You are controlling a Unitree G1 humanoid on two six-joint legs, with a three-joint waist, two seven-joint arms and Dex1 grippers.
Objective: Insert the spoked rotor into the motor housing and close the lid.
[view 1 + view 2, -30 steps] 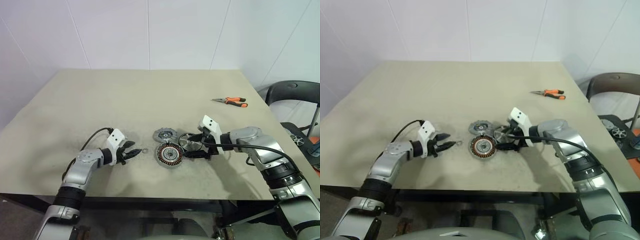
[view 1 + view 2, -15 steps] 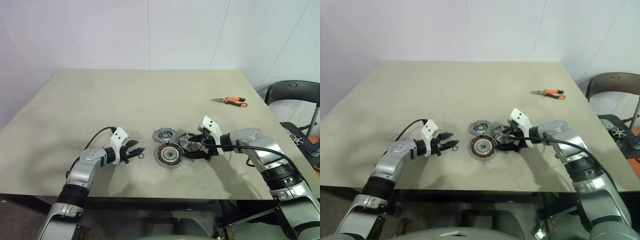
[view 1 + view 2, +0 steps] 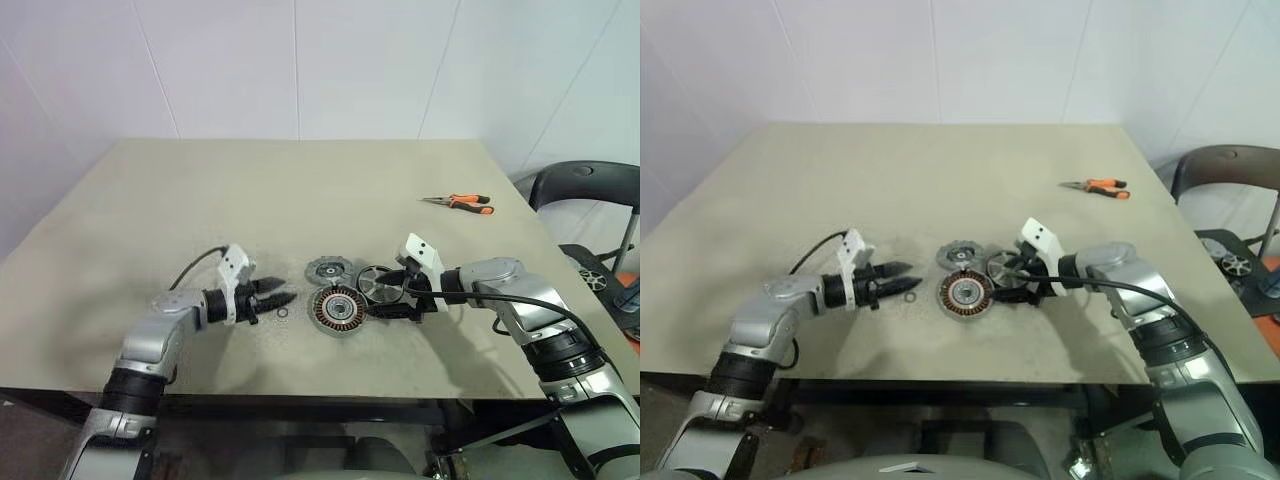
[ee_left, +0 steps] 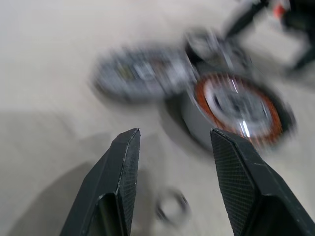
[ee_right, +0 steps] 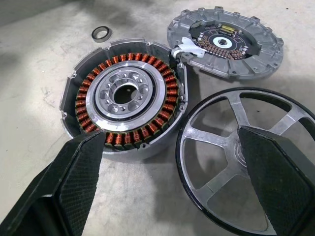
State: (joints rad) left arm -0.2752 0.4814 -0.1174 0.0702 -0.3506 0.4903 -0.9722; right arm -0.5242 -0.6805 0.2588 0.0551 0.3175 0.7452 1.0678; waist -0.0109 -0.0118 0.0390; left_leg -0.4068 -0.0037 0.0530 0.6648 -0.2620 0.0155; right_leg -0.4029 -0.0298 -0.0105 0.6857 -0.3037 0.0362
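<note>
walls [image 3: 300, 60]: white panels | table [image 3: 250, 200]: beige | chair [image 3: 585, 180]: dark, at right

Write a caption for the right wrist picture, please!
Two open black fingers frame a coppery-coiled round motor housing, a shiny silver spoked rotor, a dull grey notched lid and a tiny ring.

The left gripper [image 3: 283, 297] has moved along the bench toward the motor housing [image 3: 338, 309]. A second ago its fingertips sat short of the small thin ring [image 3: 284, 312], which lay just past them on the housing side. Now the tips reach over that ring, and it lies just under and on the near side of them. The left forearm has also swung, so it lies flatter and points more squarely at the housing. The jaws are parted as before.
</note>
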